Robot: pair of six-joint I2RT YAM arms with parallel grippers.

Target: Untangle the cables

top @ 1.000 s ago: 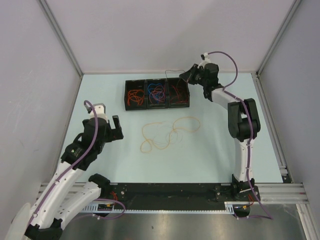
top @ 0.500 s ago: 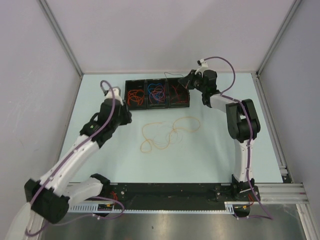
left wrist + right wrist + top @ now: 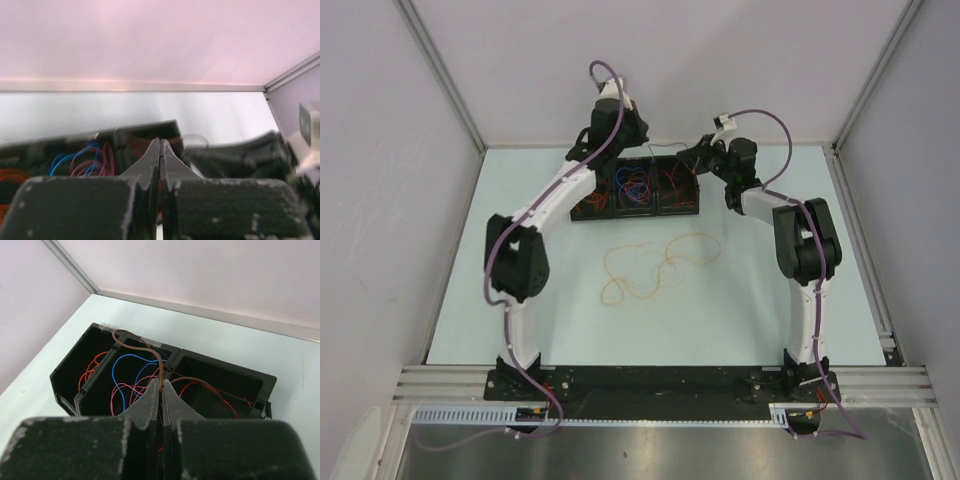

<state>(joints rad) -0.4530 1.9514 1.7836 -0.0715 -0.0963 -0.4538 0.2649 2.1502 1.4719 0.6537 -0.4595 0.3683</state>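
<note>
— Three black bins (image 3: 638,212) stand in a row at the far end of the surface (image 3: 550,320). From above, the left arm (image 3: 557,190) crosses the leftmost bin and hides much of it.

— And the left gripper (image 3: 159,150)?

— Its own camera is blurred. The fingers meet tip to tip with nothing between them, above the bins.

— The right gripper (image 3: 160,390)?

— It is pinched shut on a thin brown cable (image 3: 134,344) that arches over the middle bin. Where that cable ends I cannot tell.

— What lies inside the bins?

— Red cables (image 3: 89,371) in the left one and a blue cable (image 3: 131,356) in the middle one. The gripper's body cuts off the near parts of all three.

— Any open room?

— An orange-yellow cable (image 3: 666,262) lies loose in loops mid-surface, apart from the bins, with bare surface on every side. The back wall stands close behind the bins, and the side walls run along both edges.
</note>
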